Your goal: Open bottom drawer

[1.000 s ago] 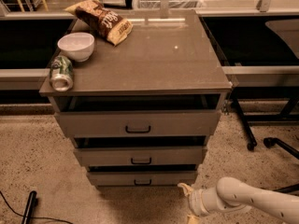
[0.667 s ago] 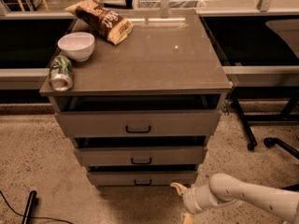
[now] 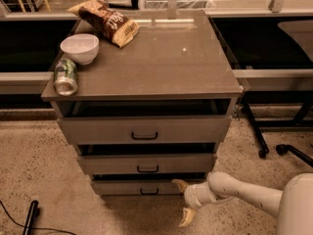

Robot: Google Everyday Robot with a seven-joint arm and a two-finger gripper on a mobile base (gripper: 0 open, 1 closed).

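The grey-brown cabinet [image 3: 146, 58] has three drawers stacked under its top. The bottom drawer [image 3: 122, 187] is the lowest and smallest front, with a small black bar handle [image 3: 149, 192]. My gripper [image 3: 183, 203] is low at the right of this drawer front, coming in from the lower right on a white arm [image 3: 244, 192]. One yellowish finger [image 3: 180, 184] lies near the drawer's right end, the other finger [image 3: 186, 217] points down towards the floor. The fingers are spread and hold nothing. The gripper is a little right of the handle.
On the cabinet top lie a chip bag [image 3: 105, 18], a white bowl [image 3: 79, 48] and a green can [image 3: 65, 76] on its side. Black chair legs [image 3: 274, 146] stand at the right. A black cable and rod [image 3: 30, 215] lie on the speckled floor at the lower left.
The gripper has moved left and down, towards the bottom drawer's front. The drawers and the things on top have not moved.
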